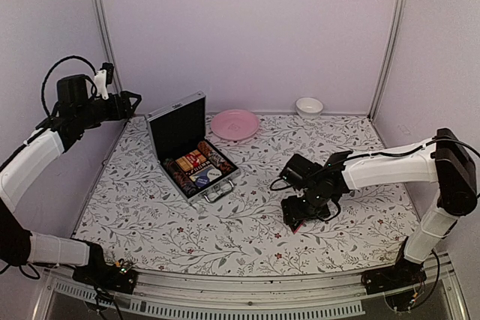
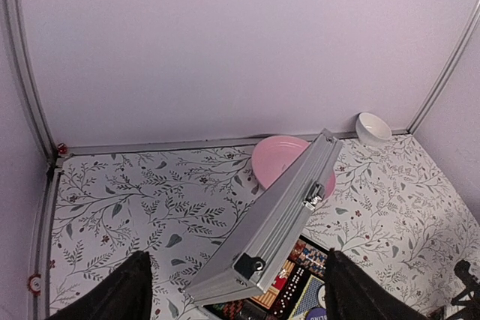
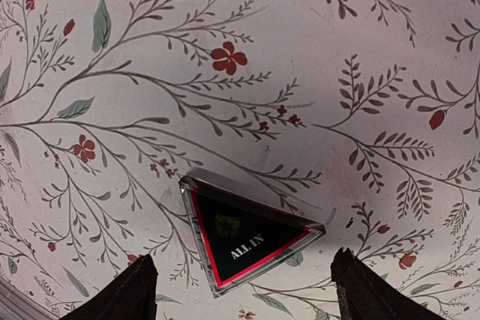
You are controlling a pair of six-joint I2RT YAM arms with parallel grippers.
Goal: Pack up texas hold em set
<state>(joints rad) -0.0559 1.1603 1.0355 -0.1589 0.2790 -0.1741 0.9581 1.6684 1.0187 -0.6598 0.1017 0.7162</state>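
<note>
The silver aluminium case [image 1: 177, 127] stands open at the left middle of the table, lid upright, metal handle [image 1: 217, 191] toward the front. Chip stacks and card decks [image 1: 199, 165] fill its black tray. My left gripper [image 1: 132, 103] is open and empty, high above and left of the lid; in the left wrist view the lid's edge [image 2: 289, 204] lies between its fingers [image 2: 124, 290]. My right gripper [image 1: 297, 213] is open, low over the table. In the right wrist view the black-and-red "ALL IN" triangle [image 3: 247, 236] lies flat between its fingertips [image 3: 360, 290], untouched.
A pink plate [image 1: 235, 124] lies just behind the case, and a small white bowl [image 1: 309, 106] stands at the back wall. Both show in the left wrist view, the plate [image 2: 279, 157] and the bowl [image 2: 373, 127]. Walls and metal posts enclose the floral table [image 1: 247, 237].
</note>
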